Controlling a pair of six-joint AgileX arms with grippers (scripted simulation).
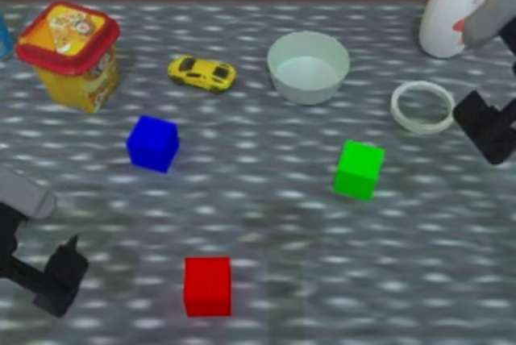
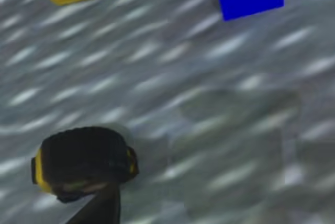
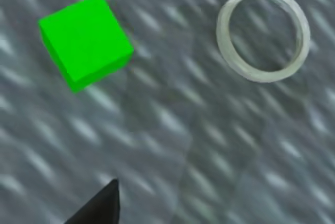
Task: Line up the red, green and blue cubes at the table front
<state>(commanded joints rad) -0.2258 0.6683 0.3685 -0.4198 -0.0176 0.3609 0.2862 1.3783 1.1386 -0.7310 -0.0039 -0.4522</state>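
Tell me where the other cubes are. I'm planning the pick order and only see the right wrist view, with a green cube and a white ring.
Observer: The red cube sits alone near the front edge of the table, left of centre in the top view.
Operator: And the blue one?
Observer: The blue cube lies farther back on the left side, just in front and left of a yellow toy car.
Operator: Which arm is nearer red?
Observer: The left gripper, at the front left corner.
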